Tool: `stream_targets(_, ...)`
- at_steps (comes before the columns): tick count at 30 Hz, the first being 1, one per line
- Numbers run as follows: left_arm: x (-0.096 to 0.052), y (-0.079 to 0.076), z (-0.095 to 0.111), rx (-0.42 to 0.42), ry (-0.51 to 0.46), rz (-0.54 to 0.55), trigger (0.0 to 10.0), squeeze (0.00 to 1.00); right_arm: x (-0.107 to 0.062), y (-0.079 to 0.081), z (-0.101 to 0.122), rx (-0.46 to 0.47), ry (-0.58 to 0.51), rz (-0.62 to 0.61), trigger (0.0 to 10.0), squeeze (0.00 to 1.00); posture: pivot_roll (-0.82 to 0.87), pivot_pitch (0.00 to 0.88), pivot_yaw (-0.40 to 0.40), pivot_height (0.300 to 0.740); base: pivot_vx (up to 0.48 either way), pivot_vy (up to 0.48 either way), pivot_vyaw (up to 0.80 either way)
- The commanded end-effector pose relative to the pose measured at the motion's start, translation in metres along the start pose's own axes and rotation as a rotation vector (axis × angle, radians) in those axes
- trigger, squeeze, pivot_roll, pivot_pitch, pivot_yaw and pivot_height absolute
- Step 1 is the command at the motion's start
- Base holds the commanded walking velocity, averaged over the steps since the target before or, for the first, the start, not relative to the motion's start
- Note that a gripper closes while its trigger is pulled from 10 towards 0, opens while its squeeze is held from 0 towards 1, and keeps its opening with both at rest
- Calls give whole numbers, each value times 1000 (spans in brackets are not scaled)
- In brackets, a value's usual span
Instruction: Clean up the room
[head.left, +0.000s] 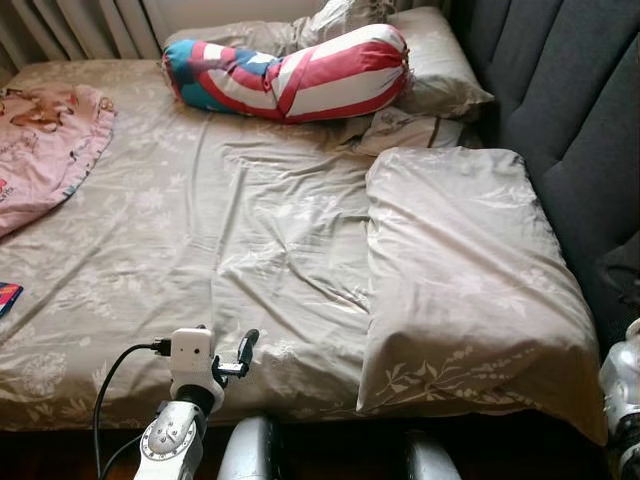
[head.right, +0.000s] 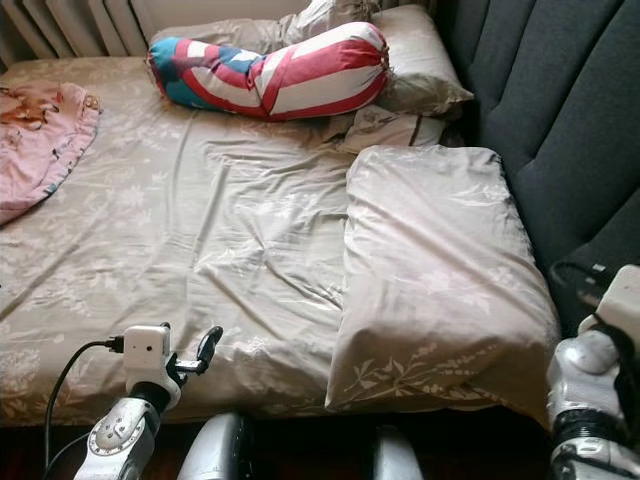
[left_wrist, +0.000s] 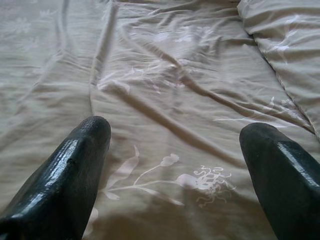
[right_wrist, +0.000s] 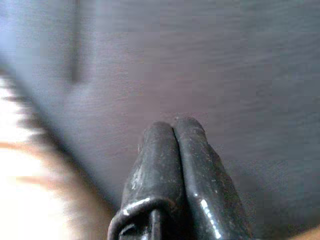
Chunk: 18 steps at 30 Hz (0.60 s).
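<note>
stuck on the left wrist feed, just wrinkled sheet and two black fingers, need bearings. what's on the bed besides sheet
Observer: A long bolster pillow striped red, white and blue lies along the far side of the bed, one end towards the grey headboard.
Operator: anything nearer my right
Observer: A large beige pillow lies lengthwise along the right side, reaching the near edge.
Operator: and on the left
Observer: A pink blanket is bunched at the far left edge.
Operator: what's the right gripper doing
Observer: The right gripper has its fingers pressed together, pointing at the headboard's dark fabric.
</note>
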<state>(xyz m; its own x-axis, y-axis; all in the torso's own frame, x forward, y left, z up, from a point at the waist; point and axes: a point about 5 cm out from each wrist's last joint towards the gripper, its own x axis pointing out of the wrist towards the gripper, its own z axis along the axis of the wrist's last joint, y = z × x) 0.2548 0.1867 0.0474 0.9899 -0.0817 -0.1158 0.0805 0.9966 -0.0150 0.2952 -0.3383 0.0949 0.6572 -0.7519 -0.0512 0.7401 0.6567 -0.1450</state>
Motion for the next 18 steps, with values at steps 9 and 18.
stream_targets(9, 0, 1, -4, 12, 13, -7, 10000, 0, -51, 77, -5, 143, -52, 527, 10000, 0, -23, 78, 12, 624, 0, 0, 0)
stream_targets(18, 4, -3, -7, -1, 22, -15, 10000, 0, -72, 76, -33, 149, 13, 624, 10000, 0, -37, 74, 3, 659, 0, 0, 0)
